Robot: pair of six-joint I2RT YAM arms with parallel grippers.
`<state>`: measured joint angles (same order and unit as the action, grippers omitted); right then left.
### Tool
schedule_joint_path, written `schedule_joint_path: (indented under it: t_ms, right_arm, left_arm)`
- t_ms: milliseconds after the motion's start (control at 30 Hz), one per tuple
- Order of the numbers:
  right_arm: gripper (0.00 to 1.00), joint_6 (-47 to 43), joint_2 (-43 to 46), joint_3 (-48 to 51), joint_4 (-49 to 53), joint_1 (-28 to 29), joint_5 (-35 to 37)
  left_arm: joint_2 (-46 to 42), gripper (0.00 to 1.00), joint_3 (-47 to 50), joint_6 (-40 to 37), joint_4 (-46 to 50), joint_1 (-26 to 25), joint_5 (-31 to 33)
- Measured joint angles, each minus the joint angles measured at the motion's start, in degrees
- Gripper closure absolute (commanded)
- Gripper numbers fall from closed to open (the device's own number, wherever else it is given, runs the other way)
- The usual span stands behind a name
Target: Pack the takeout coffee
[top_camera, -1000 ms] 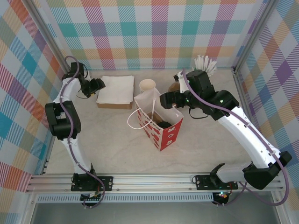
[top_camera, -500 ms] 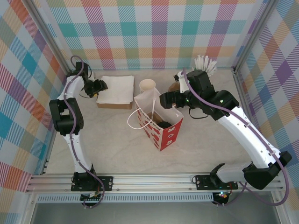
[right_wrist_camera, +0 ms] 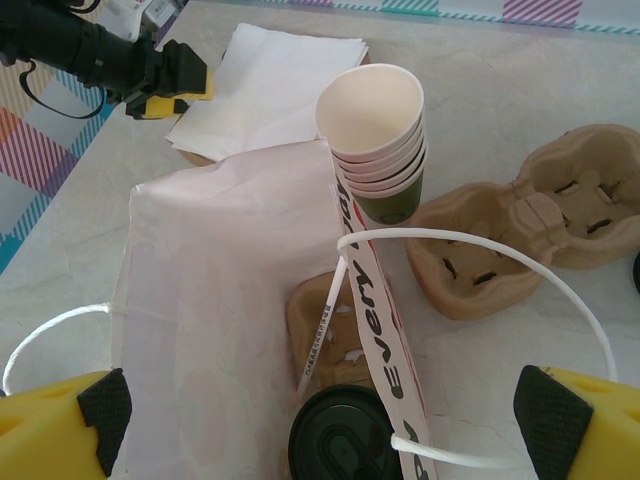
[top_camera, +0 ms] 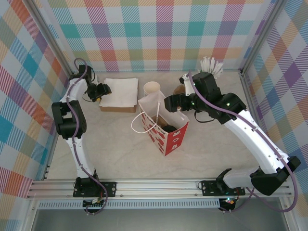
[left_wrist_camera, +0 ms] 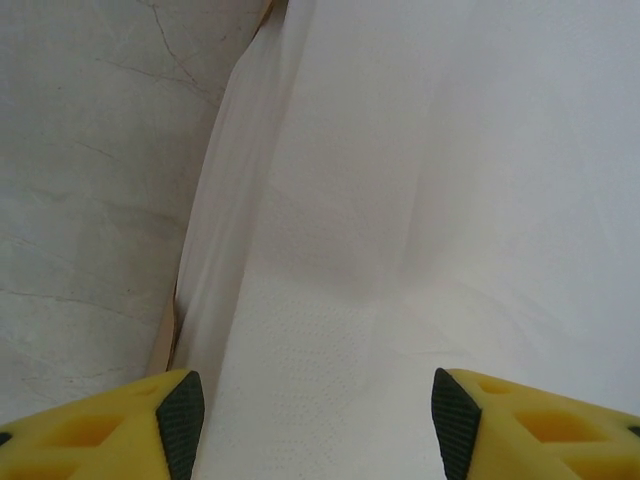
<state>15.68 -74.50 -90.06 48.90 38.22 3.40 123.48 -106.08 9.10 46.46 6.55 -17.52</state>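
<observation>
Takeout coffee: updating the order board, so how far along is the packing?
Done: the lidded takeout coffee sits inside the paper bag. In hand: nothing gripped; the left gripper is open over the napkins, the right gripper open above the bag. Left: probably adding a napkin.

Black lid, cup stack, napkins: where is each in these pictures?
Black lid [right_wrist_camera: 338, 440]: right wrist view, middle of its top.
Cup stack [right_wrist_camera: 368, 105]: right wrist view, cream inside of the top cup.
Napkins [top_camera: 120, 91]: top view, middle of the top sheet.

Open bag [right_wrist_camera: 220, 300] mouth, handles [right_wrist_camera: 400, 232] outward
</observation>
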Motion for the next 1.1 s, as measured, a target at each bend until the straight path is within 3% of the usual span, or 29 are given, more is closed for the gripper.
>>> schedule_joint_path:
  t_ms: [200, 433, 1100]
  right_arm:
    - [0.0, 0.1, 0.0, 0.0, 0.0, 0.0, -0.3]
    - [0.0, 0.2, 0.0, 0.0, 0.0, 0.0, -0.5]
    - [0.0, 0.2, -1.9, 0.0, 0.0, 0.0, -0.9]
  left_arm:
    - [0.3, 0.36, -1.0, -1.0, 0.2, 0.0, 1.3]
    - [1.1, 0.43, -1.0, -1.3, 0.2, -0.1, 1.3]
    - [1.7, 0.9, -1.0, -2.6, 0.1, -0.1, 0.6]
